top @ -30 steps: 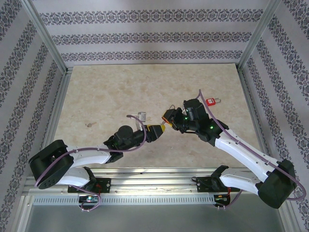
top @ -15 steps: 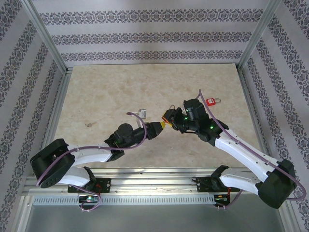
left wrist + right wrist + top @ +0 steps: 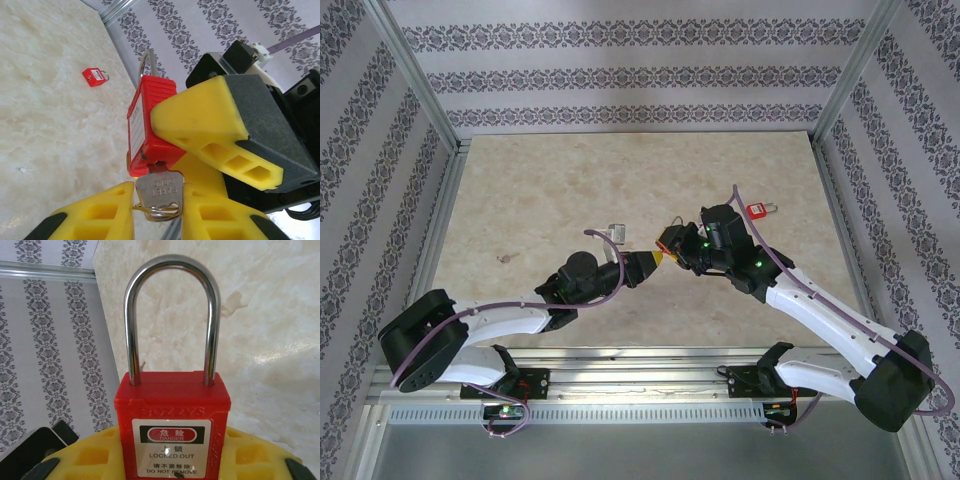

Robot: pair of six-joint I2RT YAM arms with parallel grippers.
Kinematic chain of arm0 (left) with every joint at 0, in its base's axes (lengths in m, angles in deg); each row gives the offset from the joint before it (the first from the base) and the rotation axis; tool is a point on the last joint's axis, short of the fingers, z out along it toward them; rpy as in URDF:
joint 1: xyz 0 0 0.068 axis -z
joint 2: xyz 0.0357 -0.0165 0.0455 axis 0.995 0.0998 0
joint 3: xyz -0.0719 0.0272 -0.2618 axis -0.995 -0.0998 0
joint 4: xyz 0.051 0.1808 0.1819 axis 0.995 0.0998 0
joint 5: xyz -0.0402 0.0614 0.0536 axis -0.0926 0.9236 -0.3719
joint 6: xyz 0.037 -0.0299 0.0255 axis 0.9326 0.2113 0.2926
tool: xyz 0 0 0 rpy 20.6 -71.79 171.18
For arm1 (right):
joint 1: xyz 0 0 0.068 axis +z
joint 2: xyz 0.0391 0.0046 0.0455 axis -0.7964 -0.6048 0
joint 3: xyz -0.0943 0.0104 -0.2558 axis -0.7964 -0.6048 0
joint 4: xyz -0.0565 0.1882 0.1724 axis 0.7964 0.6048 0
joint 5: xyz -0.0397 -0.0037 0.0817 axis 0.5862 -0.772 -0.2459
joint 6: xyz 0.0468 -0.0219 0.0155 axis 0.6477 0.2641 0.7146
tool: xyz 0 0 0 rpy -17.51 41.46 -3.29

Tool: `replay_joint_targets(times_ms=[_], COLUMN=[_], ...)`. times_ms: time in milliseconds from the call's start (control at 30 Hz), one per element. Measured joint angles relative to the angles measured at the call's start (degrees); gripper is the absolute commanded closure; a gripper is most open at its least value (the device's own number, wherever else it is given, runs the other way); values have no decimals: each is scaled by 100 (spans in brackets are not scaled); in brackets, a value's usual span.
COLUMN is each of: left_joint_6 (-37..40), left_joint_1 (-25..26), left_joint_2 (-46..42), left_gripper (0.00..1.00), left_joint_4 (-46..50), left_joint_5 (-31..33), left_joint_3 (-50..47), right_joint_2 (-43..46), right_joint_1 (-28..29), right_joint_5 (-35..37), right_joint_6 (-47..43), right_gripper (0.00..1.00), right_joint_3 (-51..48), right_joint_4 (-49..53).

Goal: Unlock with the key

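Left claw (image 3: 158, 197) just squeezed in, maybe pinching the key (image 3: 159, 186); right claw (image 3: 670, 243) holds the red padlock (image 3: 174, 405). Turning comes next.

From high behind the near edge we look down over the whole table (image 3: 550, 200). Our left wrist camera sits very near the padlock (image 3: 150, 115), looking across the table toward a wall (image 3: 200, 25). Our right wrist camera faces the same padlock's label, closer still. All three views share that padlock.

key (image 3: 159, 192) at padlock (image 3: 150, 125) base, between left hand (image 3: 157, 202) fingers, padlock in right hand (image 3: 172, 465), spare padlock (image 3: 95, 77) on table (image 3: 45, 135)
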Motion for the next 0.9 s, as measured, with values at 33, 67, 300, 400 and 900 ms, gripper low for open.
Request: replay_joint_targets(times_ms=[33, 67, 300, 400, 900], left_joint_6=[79, 155, 741, 981, 1746], left_joint_1=[0, 2, 57, 131, 466], left_joint_2=[-37, -68, -214, -249, -505], left_gripper=[79, 79, 81, 81, 36], left_joint_4=[195, 358, 1340, 1567, 2374], left_joint_5=[4, 9, 131, 258, 903], left_joint_3=[72, 131, 511, 579, 857], right_joint_2=[0, -2, -2, -9, -37], right_joint_1=[0, 0, 0, 0, 37], right_joint_5=[22, 39, 83, 85, 103], right_joint_6=[-7, -15, -66, -83, -85], right_gripper=[96, 96, 96, 96, 95], right_joint_3=[0, 0, 0, 0, 0], right_joint_4=[0, 0, -4, 2, -52])
